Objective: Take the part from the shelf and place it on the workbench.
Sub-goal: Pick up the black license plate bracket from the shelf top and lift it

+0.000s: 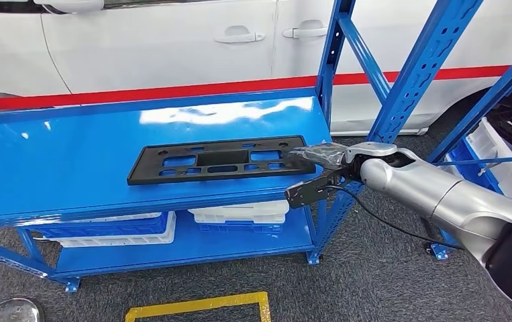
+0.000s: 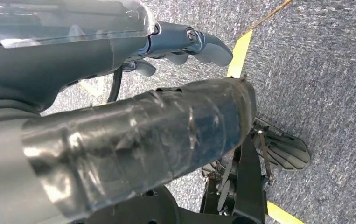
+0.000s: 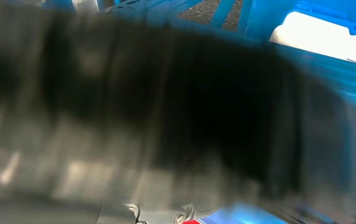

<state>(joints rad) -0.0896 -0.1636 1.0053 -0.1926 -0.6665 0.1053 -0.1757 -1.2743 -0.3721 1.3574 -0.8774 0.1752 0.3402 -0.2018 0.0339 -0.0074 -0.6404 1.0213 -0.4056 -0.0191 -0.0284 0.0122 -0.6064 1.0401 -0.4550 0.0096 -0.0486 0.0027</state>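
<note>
On shelf: plate (image 1: 216, 160), long axis left-right
Nearer hand: right hand (image 1: 320, 155), at plate's right end; finger state cannot be told
Left hand (image 2: 180, 44): hanging, fingers extended, nothing held

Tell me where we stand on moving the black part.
Done: nothing yet; the black part lies flat on the blue shelf. In hand: the right hand is at its right end, grip unclear. Left: lifting, carrying, placing on the workbench. The left hand hangs over carpet.
</note>
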